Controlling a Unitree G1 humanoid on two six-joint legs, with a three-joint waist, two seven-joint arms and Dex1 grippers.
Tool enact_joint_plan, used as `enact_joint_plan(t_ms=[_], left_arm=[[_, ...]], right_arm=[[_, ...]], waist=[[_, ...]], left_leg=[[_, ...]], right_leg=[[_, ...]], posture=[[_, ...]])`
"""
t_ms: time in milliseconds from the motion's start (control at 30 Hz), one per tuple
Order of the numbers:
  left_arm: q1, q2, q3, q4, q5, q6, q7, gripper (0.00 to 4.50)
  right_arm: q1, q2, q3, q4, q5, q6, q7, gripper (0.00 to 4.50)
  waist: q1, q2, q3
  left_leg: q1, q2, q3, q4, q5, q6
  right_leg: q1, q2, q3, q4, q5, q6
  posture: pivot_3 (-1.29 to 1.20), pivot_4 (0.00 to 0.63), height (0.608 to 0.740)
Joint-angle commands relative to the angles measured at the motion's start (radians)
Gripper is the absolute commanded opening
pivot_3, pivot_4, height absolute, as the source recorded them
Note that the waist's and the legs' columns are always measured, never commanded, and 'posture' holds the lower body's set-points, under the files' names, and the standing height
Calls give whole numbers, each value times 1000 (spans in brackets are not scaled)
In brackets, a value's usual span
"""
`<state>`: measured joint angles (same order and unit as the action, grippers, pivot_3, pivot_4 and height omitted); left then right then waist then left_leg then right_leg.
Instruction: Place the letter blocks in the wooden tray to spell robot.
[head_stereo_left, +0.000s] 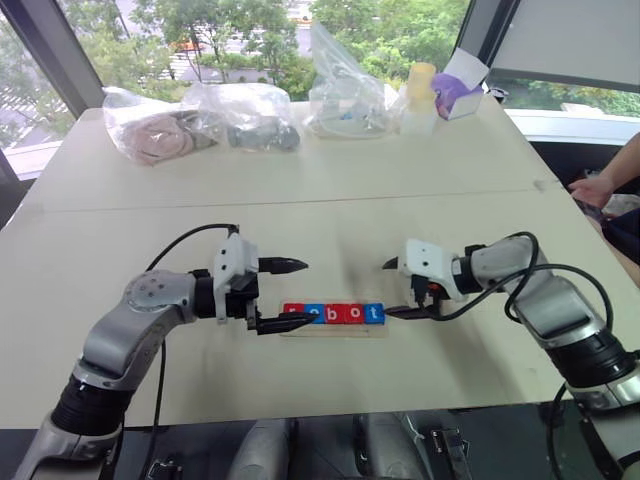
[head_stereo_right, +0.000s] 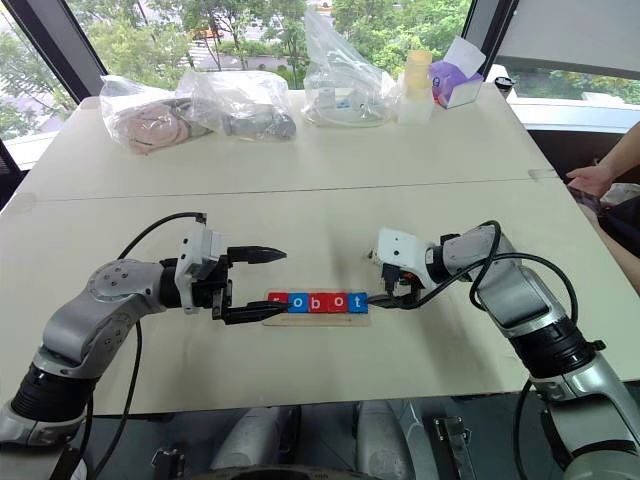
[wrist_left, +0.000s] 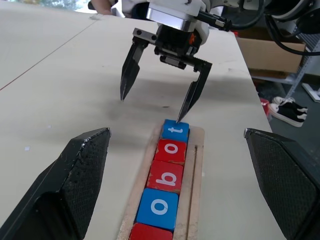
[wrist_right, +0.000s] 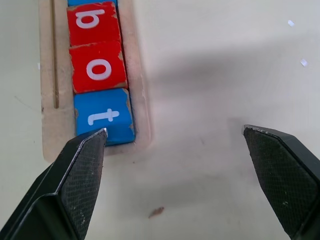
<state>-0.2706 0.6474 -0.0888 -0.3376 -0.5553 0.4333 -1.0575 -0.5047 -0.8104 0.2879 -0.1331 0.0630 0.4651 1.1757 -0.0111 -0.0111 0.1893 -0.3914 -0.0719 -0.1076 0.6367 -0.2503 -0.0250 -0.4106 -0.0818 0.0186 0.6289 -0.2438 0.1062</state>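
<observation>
Five letter blocks (head_stereo_left: 333, 314) sit in one row inside the wooden tray (head_stereo_left: 335, 330), reading r, o, b, o, t from the robot's left to its right: three red, two blue. From the left wrist camera the blue t, red o, red b and blue o are plain to read, with a red tile at the near end cut off by the frame. The tray lies on the pale table (head_stereo_left: 300, 200) between the two arms, toward the near edge.

There are two grippers, both with fingers spread wide and holding nothing. The left gripper (head_stereo_left: 285, 295) points across at the r end of the tray, its lower finger lying over that end. The right gripper (head_stereo_left: 392, 289) faces it from the other side; one fingertip (wrist_left: 181, 116) reaches down right at the blue t tile, touching or just short of it, I cannot tell which, the other hangs over bare table beside the tray.

Along the far edge stand three clear plastic bags (head_stereo_left: 250, 115), a small pale bottle (head_stereo_left: 420, 95) and a white and purple box (head_stereo_left: 458, 88), well apart from the tray. The middle of the table is bare. A person's hand (head_stereo_left: 592, 190) rests at the right edge
</observation>
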Motion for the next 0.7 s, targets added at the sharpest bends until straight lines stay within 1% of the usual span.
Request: enact_joint_plan(t_ms=[33,167,500,700], left_arm=[[-2,5,26,-40,-13,-1,7,4500],[-7,3,23,-36,-15,-1,9,4500],[-5,8,24,-43,-18,6,15,4500],[8,26,29,-58,-16,25,17,4500]], right_arm=[[4,-22,-36,-25,15,-11,4,4471],[11,-25,-39,-11,14,-18,-1,4471],[6,12,-14,-13,8,-16,-12,4471],[13,-23,-31,-9,-3,-37,-3,4471]], waist=[[0,0,0],[0,0,0],[0,0,0],[0,0,0]], left_leg=[[0,0,0,0,0,0],[0,0,0,0,0,0],[0,0,0,0,0,0],[0,0,0,0,0,0]], right_leg=[[0,0,0,0,0,0],[0,0,0,0,0,0],[0,0,0,0,0,0],[0,0,0,0,0,0]], posture=[[0,150,740],[0,150,740],[0,150,740],[0,150,740]])
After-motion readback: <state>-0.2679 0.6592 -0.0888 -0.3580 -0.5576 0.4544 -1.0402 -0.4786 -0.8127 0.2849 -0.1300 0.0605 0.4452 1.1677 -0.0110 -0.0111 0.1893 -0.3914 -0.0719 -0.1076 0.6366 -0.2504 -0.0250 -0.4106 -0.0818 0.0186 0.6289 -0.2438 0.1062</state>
